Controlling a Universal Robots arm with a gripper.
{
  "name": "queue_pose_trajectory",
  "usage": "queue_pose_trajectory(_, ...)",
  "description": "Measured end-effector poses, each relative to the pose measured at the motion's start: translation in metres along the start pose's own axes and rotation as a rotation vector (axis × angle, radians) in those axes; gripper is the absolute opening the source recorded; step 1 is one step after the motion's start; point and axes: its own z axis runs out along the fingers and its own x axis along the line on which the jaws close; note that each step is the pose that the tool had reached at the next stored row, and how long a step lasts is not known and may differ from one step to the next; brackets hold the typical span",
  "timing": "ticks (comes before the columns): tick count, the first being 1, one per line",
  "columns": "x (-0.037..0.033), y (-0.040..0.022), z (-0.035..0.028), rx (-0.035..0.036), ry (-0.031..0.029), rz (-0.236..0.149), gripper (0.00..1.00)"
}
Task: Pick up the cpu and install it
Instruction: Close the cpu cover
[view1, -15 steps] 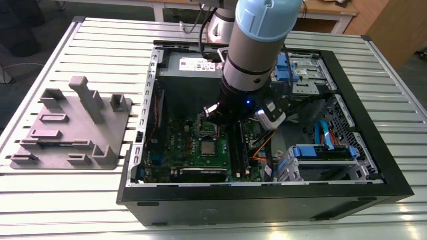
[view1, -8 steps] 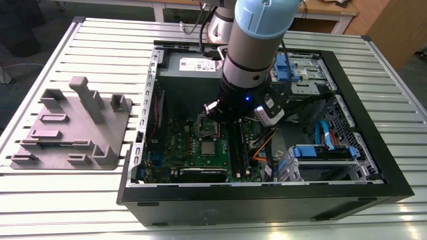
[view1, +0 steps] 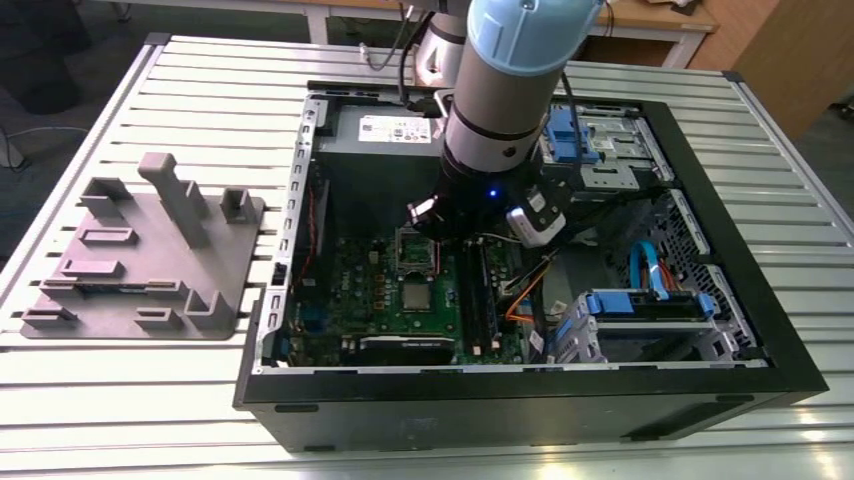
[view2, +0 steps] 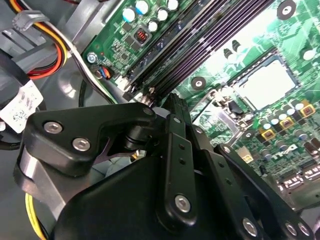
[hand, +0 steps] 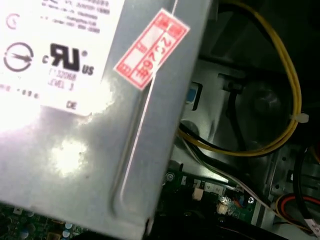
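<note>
The cpu (view1: 424, 298) is a small pale silvery square lying flat in its socket on the green motherboard (view1: 354, 290), inside the open computer case. In the second wrist view the cpu (view2: 267, 89) shows bright inside the socket's metal border. The metal socket frame (view1: 418, 256) stands open at the cpu's far side. My gripper (view1: 447, 235) hangs low inside the case, just above that frame and slightly to the exterior view's right of it. In the second wrist view, my gripper (view2: 172, 102) reaches over the motherboard (view2: 210, 45) beside the dark memory slots (view2: 200, 40), a short way from the cpu.
A grey part fixture (view1: 147, 250) sits on the slatted table at the exterior view's left. The power supply (view1: 380, 130) (hand: 75, 150) fills the case's far side. Blue drive bays (view1: 647, 305) and orange cables (view1: 527, 290) crowd the right; yellow wires (hand: 295, 90) loop nearby.
</note>
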Motion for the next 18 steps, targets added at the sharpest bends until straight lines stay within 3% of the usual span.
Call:
queue_pose_trajectory(7,-0.0004,0.0009,0.0021,0.0008,0.0027,-0.063,0.11)
queue_pose_trajectory(12,-0.0029,0.0031,0.0022,-0.0037,0.0019,-0.067,0.11)
queue_pose_trajectory(18,-0.0044,0.0042,0.0013,-0.0220,-0.0039,-0.068,0.11)
